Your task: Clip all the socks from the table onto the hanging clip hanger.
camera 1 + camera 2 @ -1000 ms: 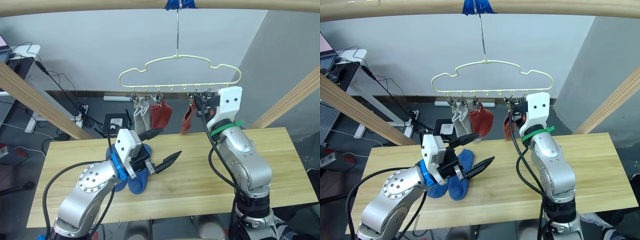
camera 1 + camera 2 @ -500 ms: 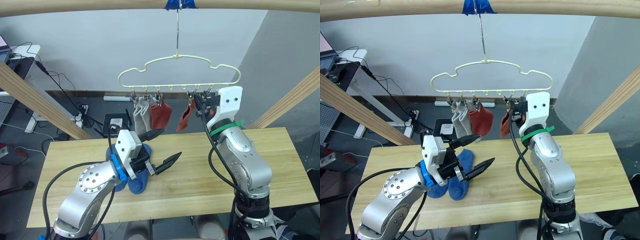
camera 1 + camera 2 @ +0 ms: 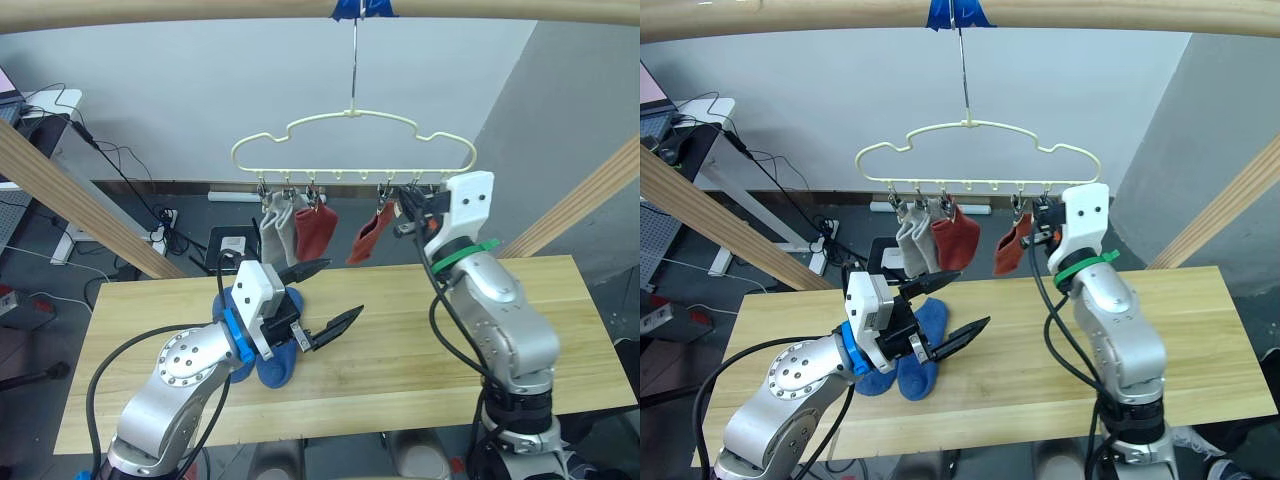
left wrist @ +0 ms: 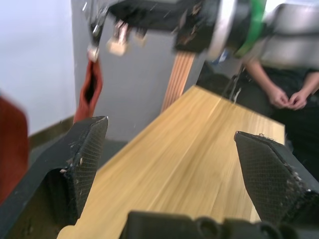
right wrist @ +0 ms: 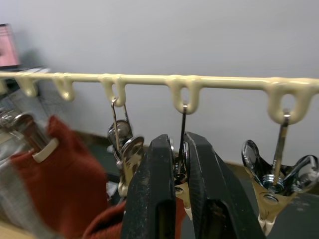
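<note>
- Socks are split between the hanger and the table: two grey socks (image 3: 273, 228) and a rust-red sock (image 3: 315, 230) hang side by side at the left of the clip row, a second rust-red sock (image 3: 367, 236) hangs tilted further right, and two blue socks (image 3: 920, 345) lie on the table (image 3: 560, 320).
- Right gripper (image 5: 175, 164), raised at the clip row, has its two black fingers pinched nearly together on a metal clip (image 5: 181, 172) hanging from a loop of the clip hanger (image 3: 350, 120); the tilted rust-red sock hangs just beside it.
- Left gripper (image 3: 318, 298) hovers well above the table with its fingers spread wide and nothing between them, directly over the blue socks.
- Clip hanger hangs by its long hook from a wooden pole (image 3: 200, 10), at a strip of blue tape (image 3: 358, 8).
- A person's hands (image 4: 289, 97) show beyond the far end of the table in the left wrist view.
</note>
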`<state>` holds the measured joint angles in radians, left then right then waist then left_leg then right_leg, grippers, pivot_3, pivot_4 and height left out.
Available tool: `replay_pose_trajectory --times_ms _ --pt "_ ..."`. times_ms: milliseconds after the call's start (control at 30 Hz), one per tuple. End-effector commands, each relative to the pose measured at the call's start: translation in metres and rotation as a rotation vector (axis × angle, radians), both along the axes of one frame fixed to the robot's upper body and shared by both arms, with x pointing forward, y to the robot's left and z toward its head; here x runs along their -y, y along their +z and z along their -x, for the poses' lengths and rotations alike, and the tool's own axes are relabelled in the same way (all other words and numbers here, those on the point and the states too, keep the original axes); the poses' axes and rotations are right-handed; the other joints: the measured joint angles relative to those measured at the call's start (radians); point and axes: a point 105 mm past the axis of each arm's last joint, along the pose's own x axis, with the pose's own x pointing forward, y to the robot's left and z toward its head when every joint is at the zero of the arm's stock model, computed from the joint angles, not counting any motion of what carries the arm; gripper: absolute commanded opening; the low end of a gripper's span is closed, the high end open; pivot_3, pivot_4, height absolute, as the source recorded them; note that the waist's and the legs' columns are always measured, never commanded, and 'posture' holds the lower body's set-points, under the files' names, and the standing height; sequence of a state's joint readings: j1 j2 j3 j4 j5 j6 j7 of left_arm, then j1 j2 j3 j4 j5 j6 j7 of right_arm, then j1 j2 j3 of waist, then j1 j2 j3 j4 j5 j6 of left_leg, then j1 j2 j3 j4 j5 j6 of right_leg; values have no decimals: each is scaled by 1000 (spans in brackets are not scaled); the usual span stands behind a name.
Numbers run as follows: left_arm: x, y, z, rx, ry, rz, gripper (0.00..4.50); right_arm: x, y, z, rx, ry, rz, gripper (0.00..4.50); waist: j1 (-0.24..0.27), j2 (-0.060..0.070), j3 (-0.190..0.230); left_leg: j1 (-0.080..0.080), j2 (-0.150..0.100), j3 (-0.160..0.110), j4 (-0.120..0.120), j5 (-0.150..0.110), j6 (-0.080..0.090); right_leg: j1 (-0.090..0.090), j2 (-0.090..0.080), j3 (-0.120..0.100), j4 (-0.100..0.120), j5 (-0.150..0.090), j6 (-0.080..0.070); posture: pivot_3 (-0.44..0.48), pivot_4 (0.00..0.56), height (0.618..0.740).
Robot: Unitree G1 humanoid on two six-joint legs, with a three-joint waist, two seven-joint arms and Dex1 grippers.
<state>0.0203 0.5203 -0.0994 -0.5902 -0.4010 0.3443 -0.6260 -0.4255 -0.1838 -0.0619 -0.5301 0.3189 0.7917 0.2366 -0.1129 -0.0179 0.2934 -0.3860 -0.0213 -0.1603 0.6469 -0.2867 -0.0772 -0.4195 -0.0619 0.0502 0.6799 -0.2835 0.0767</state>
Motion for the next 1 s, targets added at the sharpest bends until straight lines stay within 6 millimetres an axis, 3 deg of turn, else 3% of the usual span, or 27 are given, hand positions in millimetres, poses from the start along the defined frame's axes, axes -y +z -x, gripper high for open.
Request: replay_pose_trajectory --times_ms 33,200,333,633,933,1000 --pt "-22 -22 -9 -41 92 -121 4500 4 14 8 -18 154 -39 37 -2 1 0 0 0 0 0 0 0 0 0 0 0 0 0 -150 305 740" --pt "-60 -70 -22 -119 204 -383 4500 16 19 7 -96 272 -45 37 -1 1 1 0 0 0 0 0 0 0 1 0 0 0 0 -140 312 740" --pt "-72 -87 -38 -134 269 -471 4500 19 23 3 -103 301 -23 37 0 1 1 -1 0 0 0 0 0 0 0 0 0 0 0 -137 314 740" --pt "-53 -108 -60 -168 236 -468 4500 21 24 -2 -103 301 -6 37 1 1 2 -4 -1 -1 0 0 0 -1 -1 -2 -1 0 0 -153 312 740" --pt "-50 -136 -69 -273 236 -517 4500 23 22 0 -98 273 -3 37 -1 2 1 -4 -1 -1 2 0 0 -1 -1 -2 0 0 0 -184 298 740" --pt "-46 -136 -70 -267 225 -516 4102 22 21 1 -97 268 -3 37 0 2 1 -4 -1 -2 3 0 0 -1 -2 -3 0 0 0 -190 293 740"
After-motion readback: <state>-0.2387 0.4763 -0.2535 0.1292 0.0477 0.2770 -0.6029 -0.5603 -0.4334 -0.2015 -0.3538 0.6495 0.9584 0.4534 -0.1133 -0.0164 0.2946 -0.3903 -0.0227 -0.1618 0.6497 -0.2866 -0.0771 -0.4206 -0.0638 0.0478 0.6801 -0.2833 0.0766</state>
